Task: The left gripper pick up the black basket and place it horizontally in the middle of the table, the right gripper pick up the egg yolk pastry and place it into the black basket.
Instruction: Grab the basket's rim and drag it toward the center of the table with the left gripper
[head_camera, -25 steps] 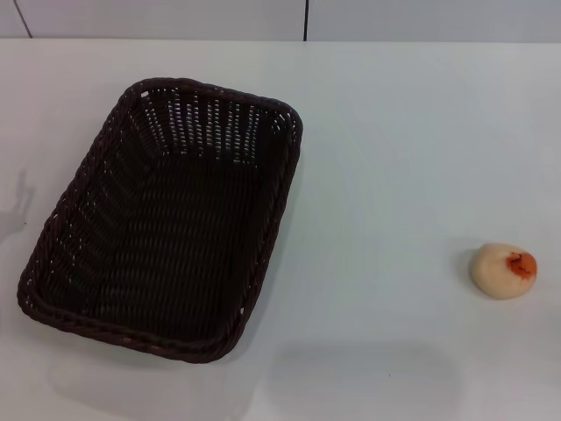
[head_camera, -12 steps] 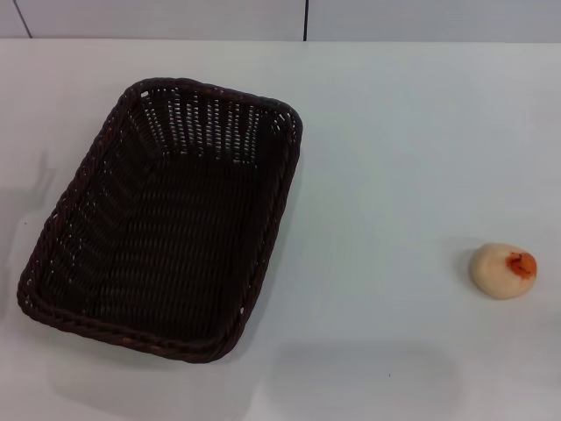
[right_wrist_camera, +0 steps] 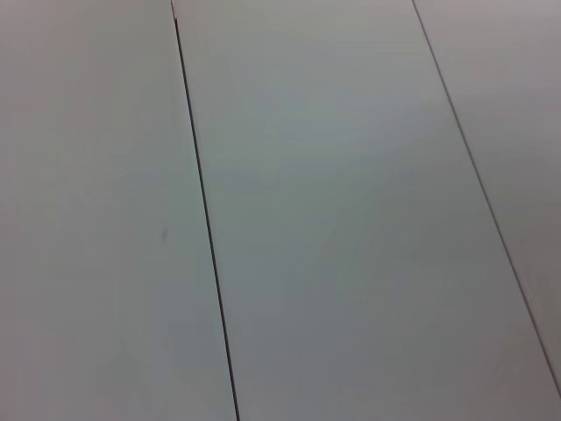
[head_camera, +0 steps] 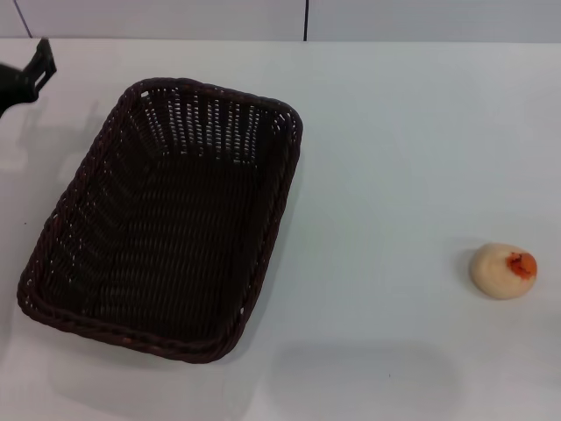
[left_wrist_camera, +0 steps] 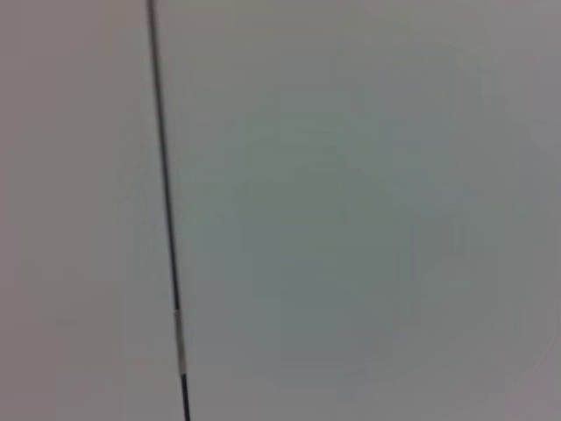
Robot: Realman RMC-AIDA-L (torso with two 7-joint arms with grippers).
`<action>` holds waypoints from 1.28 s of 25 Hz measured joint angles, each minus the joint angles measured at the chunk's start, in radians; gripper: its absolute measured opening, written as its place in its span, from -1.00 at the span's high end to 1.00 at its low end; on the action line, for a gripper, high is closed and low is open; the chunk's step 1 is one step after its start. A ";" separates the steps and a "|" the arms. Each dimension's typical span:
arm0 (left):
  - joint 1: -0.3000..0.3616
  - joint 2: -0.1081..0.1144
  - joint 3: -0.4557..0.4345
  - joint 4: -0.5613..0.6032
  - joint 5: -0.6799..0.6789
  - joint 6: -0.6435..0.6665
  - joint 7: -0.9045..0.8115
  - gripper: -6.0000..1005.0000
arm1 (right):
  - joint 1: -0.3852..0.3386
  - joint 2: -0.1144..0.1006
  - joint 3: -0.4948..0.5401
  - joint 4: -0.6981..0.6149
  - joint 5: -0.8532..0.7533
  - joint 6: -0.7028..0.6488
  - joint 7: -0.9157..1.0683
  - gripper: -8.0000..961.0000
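The black basket (head_camera: 166, 237) stands empty on the left half of the white table (head_camera: 394, 149), its long side running from near to far, slightly slanted. The egg yolk pastry (head_camera: 502, 270) lies on the table at the right, far from the basket, its orange-red spot facing right. A black part of my left gripper (head_camera: 31, 72) pokes in at the far left edge, above the table beside the basket's far left corner, apart from it. My right gripper is out of view. Both wrist views show only pale panels with dark seams.
A grey wall with a dark vertical seam (head_camera: 306, 19) runs behind the table's far edge. Bare tabletop lies between the basket and the pastry.
My left gripper has come into the head view at the far left edge; it was not visible before. The basket and the pastry have not moved.
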 joint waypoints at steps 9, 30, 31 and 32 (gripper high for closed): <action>0.059 0.007 -0.176 -0.499 0.210 -0.651 0.059 -0.53 | 0.003 -0.001 0.000 0.000 0.000 0.016 0.005 -0.61; -0.085 -0.145 -0.461 -1.116 0.199 -1.815 0.371 -0.61 | 0.024 -0.001 -0.017 0.002 0.000 0.071 0.003 -0.61; -0.099 -0.146 -0.470 -1.124 0.198 -1.859 0.368 -0.61 | 0.024 -0.001 -0.017 0.002 0.000 0.071 0.003 -0.61; -0.114 -0.147 -0.481 -1.129 0.198 -1.907 0.365 -0.61 | 0.023 -0.002 -0.017 0.002 0.000 0.072 0.003 -0.61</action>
